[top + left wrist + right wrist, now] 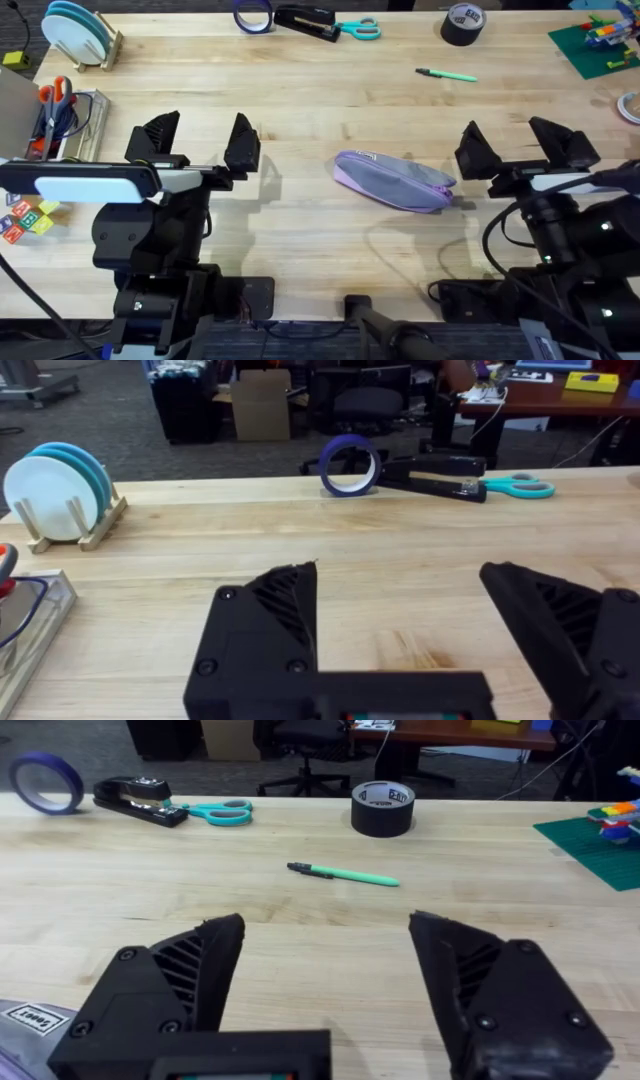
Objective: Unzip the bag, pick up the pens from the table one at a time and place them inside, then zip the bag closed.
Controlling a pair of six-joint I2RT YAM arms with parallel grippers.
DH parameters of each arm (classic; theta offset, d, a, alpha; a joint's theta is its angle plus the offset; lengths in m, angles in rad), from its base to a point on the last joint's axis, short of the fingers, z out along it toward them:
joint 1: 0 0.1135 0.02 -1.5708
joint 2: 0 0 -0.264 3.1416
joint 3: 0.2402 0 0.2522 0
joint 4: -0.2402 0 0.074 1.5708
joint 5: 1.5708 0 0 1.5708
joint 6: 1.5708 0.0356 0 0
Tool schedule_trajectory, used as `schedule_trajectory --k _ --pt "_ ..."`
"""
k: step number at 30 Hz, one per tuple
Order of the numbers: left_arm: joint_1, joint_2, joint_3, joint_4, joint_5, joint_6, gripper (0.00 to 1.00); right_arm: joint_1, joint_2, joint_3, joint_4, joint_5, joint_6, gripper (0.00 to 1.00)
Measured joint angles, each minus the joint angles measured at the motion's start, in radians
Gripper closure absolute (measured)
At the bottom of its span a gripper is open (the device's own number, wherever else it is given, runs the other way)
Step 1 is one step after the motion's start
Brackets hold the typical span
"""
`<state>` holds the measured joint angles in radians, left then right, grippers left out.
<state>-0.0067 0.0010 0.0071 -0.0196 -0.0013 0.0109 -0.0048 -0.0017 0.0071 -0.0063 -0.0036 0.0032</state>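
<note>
Overhead, the lavender fabric pouch (pixel 393 181) is lying zipped between the left gripper (pixel 197 143) and right gripper (pixel 527 146), both gaping wide; unzipping is pending. The right wrist view is showing one slim green pen (pixel 343 873) lying beyond on the pale plank table (pixel 300 935). Next probably means pinning the pouch and pinching its zipper pull.

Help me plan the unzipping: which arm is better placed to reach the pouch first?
Probably the right. Its open pincer sits just beside the pouch, near one end. The left pincer, also open, is farther off across bare table.
</note>
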Motion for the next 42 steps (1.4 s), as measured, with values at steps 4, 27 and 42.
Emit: schedule_trajectory --k 4,27,42 --pt "0.000 0.000 0.000 0.000 0.003 0.000 0.008 0.000 0.000 0.000 0.000 0.000 0.000 0.006" --pt "0.000 0.000 0.000 0.000 0.006 0.000 0.007 0.000 0.000 0.000 0.002 0.000 0.000 0.005" --pt "0.000 0.000 0.001 -0.030 0.156 0.000 0.009 0.000 0.070 0.266 -0.359 0.005 0.004 0.005"
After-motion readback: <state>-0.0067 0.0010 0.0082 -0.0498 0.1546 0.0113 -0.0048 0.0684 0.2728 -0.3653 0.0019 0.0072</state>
